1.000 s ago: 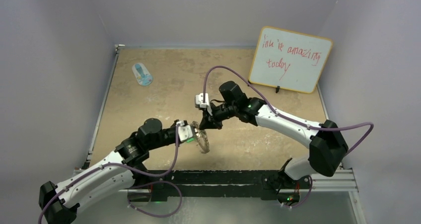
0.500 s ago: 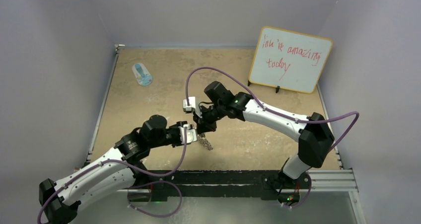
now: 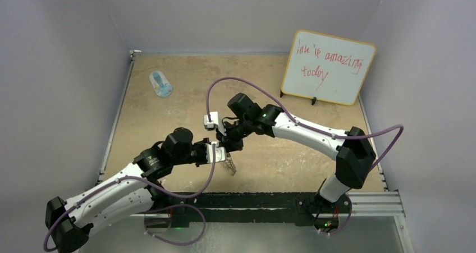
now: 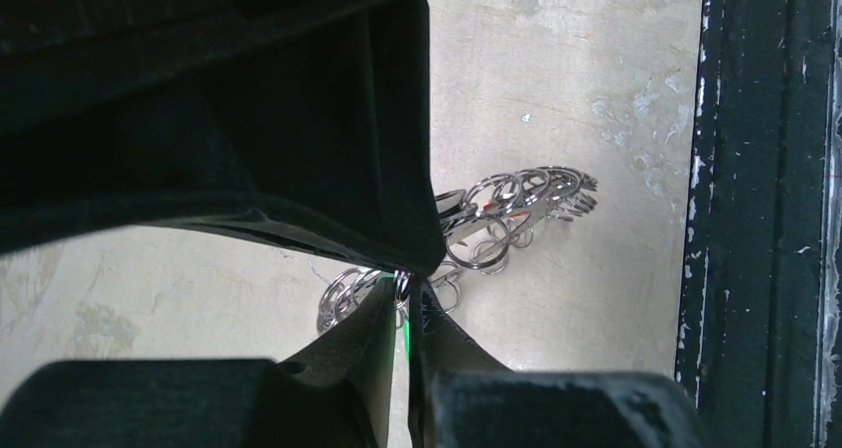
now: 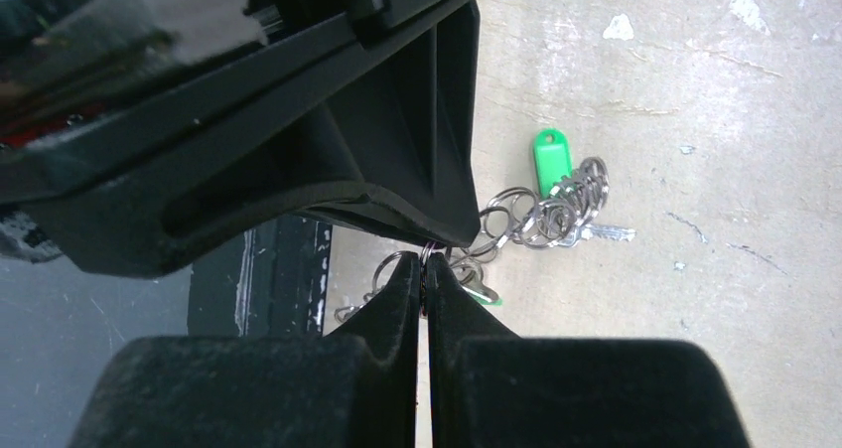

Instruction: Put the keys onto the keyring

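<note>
The keyring (image 3: 229,164) hangs tilted between both grippers just above the table, near its front edge. In the left wrist view its silver rim and wire loops (image 4: 521,202) show edge-on. My left gripper (image 3: 220,153) is shut on one rim loop (image 4: 402,287). My right gripper (image 3: 230,143) is shut on a small wire ring (image 5: 425,259); I cannot tell if that ring belongs to a key or to the rim. A key (image 5: 602,233) with a green tag (image 5: 551,160) hangs among the loops. The black tag is hidden, and only a bit of a red tag shows.
A blue-and-white oval object (image 3: 161,84) lies at the far left of the table. A whiteboard (image 3: 328,68) leans at the back right. A black rail (image 3: 269,199) runs along the near edge, close under the grippers (image 4: 765,210).
My right gripper has moved left and down until its fingertips meet the left gripper's. The left gripper has come forward a little. The keyring has turned from face-on to nearly edge-on.
</note>
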You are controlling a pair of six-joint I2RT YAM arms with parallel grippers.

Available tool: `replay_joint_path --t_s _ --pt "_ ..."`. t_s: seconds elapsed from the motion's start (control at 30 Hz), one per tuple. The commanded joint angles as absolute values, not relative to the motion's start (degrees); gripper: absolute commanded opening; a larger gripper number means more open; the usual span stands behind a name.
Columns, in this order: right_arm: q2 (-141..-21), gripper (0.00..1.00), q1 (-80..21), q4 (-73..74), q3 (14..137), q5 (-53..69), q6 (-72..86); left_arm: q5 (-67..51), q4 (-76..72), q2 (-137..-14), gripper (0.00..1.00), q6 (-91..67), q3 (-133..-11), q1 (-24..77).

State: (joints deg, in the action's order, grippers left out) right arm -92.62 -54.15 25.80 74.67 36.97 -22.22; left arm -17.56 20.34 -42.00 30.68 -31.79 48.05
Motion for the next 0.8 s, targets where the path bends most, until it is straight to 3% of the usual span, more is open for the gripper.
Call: replay_joint_path --t_s 0.0,0.13,0.3,0.47,0.57,0.7,0.77 --pt "-92.46 0.00 -54.82 26.00 77.52 38.40 -22.85 -19.76 18.99 -43.58 0.01 29.66 -34.76 48.18" --pt "-92.55 0.00 -54.83 25.96 77.27 38.18 -22.85 -19.78 18.43 -44.45 0.00 28.56 -35.15 48.17" --pt "-92.47 0.00 -54.93 25.85 77.06 37.98 -23.03 -19.85 17.29 -44.17 0.14 27.74 -34.92 48.17" --pt "-92.55 0.00 -54.92 25.75 77.08 37.92 -23.10 -20.80 15.72 -42.84 0.17 27.77 -33.93 48.21" --pt "-92.63 0.00 -54.85 25.80 77.08 37.87 -23.11 -20.83 14.79 -41.99 0.15 27.71 -33.11 48.19" --pt "-92.88 0.00 -54.87 25.74 76.99 37.69 -23.42 -21.57 14.31 -41.96 0.00 27.86 -32.98 48.16" --pt "-92.90 0.00 -54.92 25.71 76.92 37.85 -23.40 -22.13 14.04 -42.48 0.00 27.34 -32.92 48.17"
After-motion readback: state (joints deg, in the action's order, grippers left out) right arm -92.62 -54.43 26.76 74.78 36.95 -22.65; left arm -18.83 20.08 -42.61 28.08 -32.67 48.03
